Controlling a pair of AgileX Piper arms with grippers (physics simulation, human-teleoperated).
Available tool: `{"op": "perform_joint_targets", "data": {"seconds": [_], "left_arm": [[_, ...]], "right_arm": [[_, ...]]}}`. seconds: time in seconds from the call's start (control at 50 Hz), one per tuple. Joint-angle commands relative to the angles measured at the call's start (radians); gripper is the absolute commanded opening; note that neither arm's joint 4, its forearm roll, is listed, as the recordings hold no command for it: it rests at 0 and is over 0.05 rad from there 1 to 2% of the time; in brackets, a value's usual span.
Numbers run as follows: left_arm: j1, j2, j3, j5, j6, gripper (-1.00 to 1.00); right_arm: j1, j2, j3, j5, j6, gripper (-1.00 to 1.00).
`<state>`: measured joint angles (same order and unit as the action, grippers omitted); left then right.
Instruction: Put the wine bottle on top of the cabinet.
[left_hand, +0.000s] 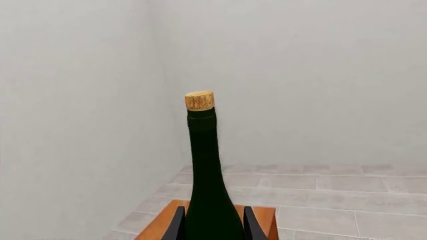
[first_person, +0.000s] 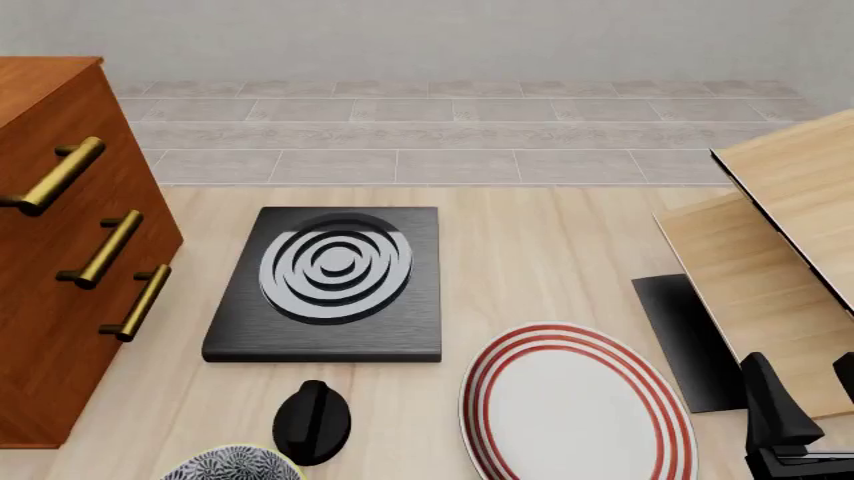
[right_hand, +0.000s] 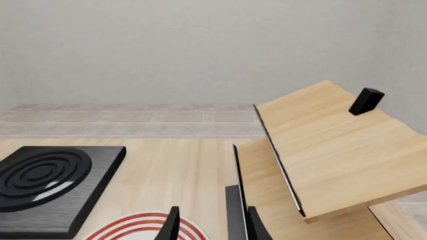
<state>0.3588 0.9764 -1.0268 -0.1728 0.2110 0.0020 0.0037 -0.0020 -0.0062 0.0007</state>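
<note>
Grey wall and tiled floor fill the left wrist view, where the left gripper clamps the wine bottle upright above the cabinet (right gripper empty, parted), and releasing near an edge could topple it.

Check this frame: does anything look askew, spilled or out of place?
Nothing stands out. The wine bottle stands upright between the left gripper fingers over the cabinet; the striped plate and black burner lie flat.
</note>
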Motion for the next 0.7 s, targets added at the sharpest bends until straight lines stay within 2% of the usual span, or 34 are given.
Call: {"op": "perform_joint_targets", "data": {"seconds": [0.02,0.42,0.7], "left_arm": [[0.010,0.013,0.022,-0.038,0.023,-1.00],[0.049,0.052,0.064,-0.100,0.040,-1.00],[0.054,0.063,0.066,-0.102,0.043,-1.00]], "right_arm": [[0.000,0.000,0.000,0.000,0.000,1.00],[0.000,0.000,0.000,0.000,0.000,1.00],[0.000,0.000,0.000,0.000,0.000,1.00]]}}
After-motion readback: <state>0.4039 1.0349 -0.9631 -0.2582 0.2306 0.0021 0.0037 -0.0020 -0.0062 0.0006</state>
